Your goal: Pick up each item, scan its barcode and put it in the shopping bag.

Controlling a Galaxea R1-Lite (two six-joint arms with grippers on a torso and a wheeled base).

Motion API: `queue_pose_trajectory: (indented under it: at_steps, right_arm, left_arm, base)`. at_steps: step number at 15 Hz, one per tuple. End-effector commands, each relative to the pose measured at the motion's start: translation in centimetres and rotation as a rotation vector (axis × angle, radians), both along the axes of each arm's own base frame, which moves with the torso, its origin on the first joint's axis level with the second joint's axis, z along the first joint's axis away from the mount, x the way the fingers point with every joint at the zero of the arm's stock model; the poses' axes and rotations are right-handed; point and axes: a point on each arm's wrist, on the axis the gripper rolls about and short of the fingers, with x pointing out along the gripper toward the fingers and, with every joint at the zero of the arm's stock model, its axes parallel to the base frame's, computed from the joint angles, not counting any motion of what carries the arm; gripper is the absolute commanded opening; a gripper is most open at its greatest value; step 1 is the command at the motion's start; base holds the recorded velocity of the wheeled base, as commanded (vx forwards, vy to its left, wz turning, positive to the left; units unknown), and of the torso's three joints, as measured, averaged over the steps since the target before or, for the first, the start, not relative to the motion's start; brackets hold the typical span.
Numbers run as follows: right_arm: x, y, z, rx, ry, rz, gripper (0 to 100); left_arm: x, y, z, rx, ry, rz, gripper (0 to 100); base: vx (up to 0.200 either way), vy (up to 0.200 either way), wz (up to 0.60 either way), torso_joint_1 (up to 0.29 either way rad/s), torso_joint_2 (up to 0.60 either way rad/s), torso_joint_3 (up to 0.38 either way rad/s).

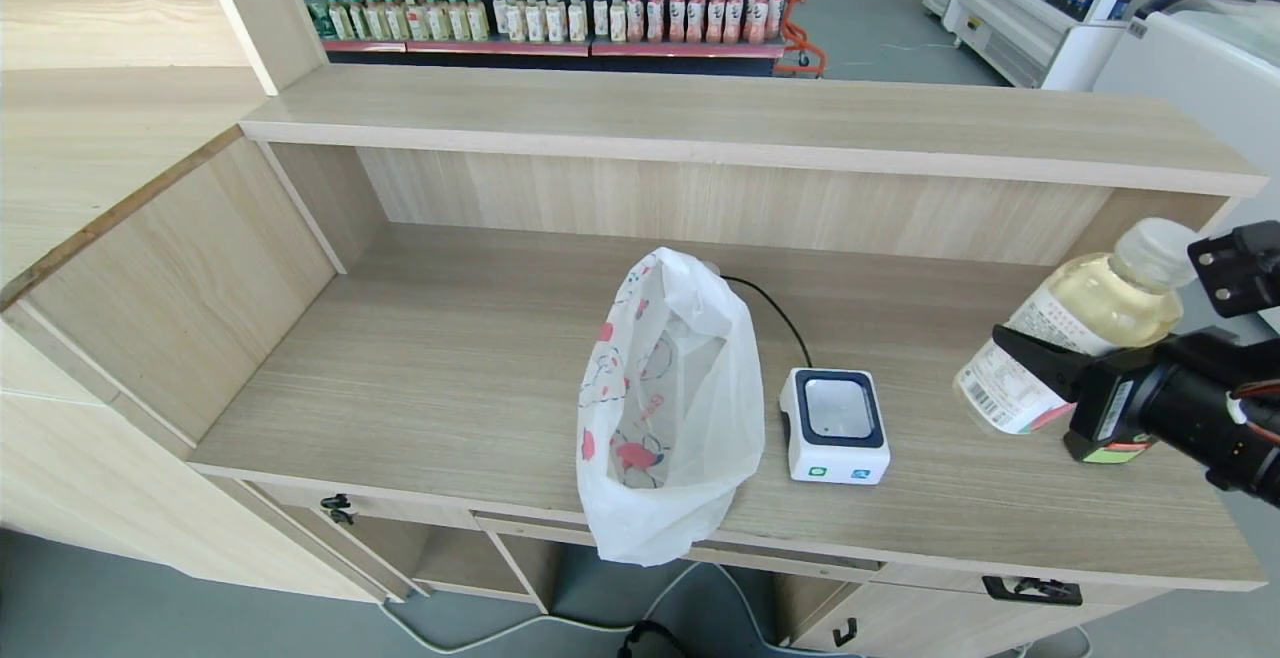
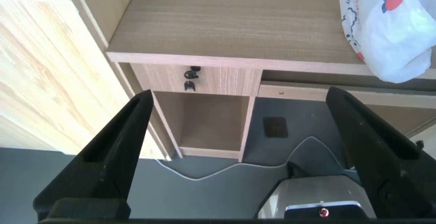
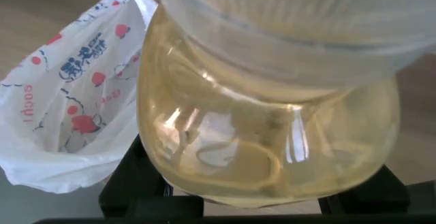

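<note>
Over the right end of the counter [image 1: 450,368], w/ shopping bag [image 1: 665,408] and scanner [image 1: 835,425] side by side mid-counter, our right gripper [image 1: 1115,313] clamps the tilted bottle [image 1: 1075,323], so we judge pick done. Next we need the bottle put in the shopping bag; label print's too small to read. Our left gripper [image 2: 238,100] hangs wide, empty, higher than the counter top.

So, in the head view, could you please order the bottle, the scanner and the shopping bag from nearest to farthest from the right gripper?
1. The bottle: held in the right gripper, above the right end of the counter.
2. The scanner: on the counter, to the gripper's left.
3. The shopping bag: farther left, just beyond the scanner, at the counter's front edge.
</note>
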Motion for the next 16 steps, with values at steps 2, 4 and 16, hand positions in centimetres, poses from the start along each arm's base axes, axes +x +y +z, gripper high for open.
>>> queue_pose_trajectory:
  at_steps: [2, 4, 16]
  right_arm:
    - [0.6, 1.3, 0.5, 0.003, -0.015, 0.038, 0]
    - [1.3, 2.1, 0.4, 0.002, -0.004, 0.061, 0]
    - [7.8, 8.3, -5.4, 0.028, 0.150, 0.200, 0]
  left_arm:
    - [0.0, 0.0, 0.0, 0.002, -0.001, 0.001, 100]
    - [0.0, 0.0, 0.0, 0.004, -0.001, 0.001, 100]
    - [0.0, 0.0, 0.0, -0.004, 0.000, 0.001, 100]
  base:
    - [0.000, 0.200, 0.00, -0.002, 0.00, 0.002]
    - [0.000, 0.200, 0.00, -0.005, 0.00, 0.002]
    - [0.000, 0.017, 0.00, 0.001, 0.00, 0.000]
